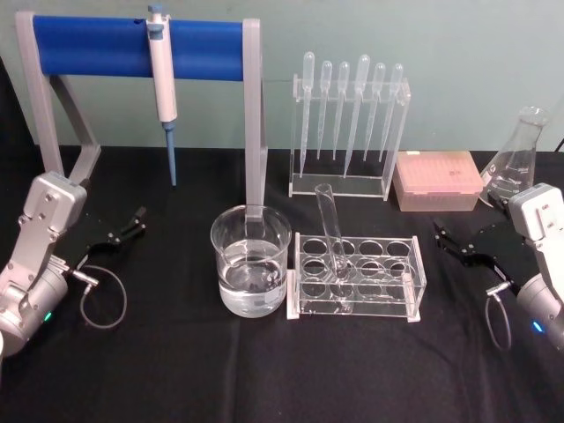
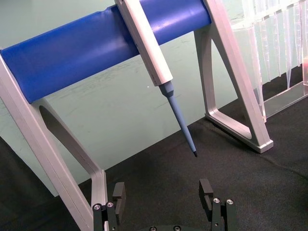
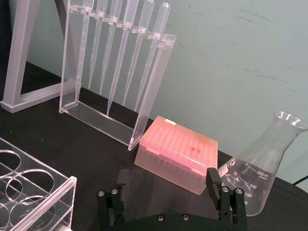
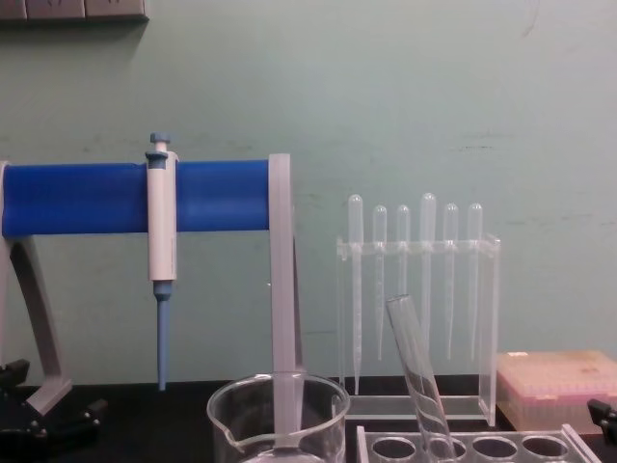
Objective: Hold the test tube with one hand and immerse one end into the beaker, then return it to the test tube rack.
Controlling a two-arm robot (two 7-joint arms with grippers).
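The test tube [image 1: 333, 242] leans tilted in a hole of the clear plastic rack [image 1: 357, 278] at the table's centre; its upper part also rises from the rack in the chest view [image 4: 416, 371]. Just left of the rack stands the beaker [image 1: 250, 261], partly filled with clear liquid, its rim visible low in the chest view [image 4: 278, 400]. My left gripper [image 1: 123, 231] rests open at the left of the table, well away from both, with nothing between its fingers [image 2: 119, 197]. My right gripper [image 1: 463, 245] sits open at the right, just beyond the rack, holding nothing between its fingers [image 3: 212, 182].
A blue-barred stand [image 1: 141, 48] at the back left carries a white-and-blue pipette [image 1: 163, 84]. Behind the rack is a clear holder with several plastic droppers [image 1: 348, 115]. A pink tip box [image 1: 438, 181] and an Erlenmeyer flask [image 1: 520, 159] stand at the back right.
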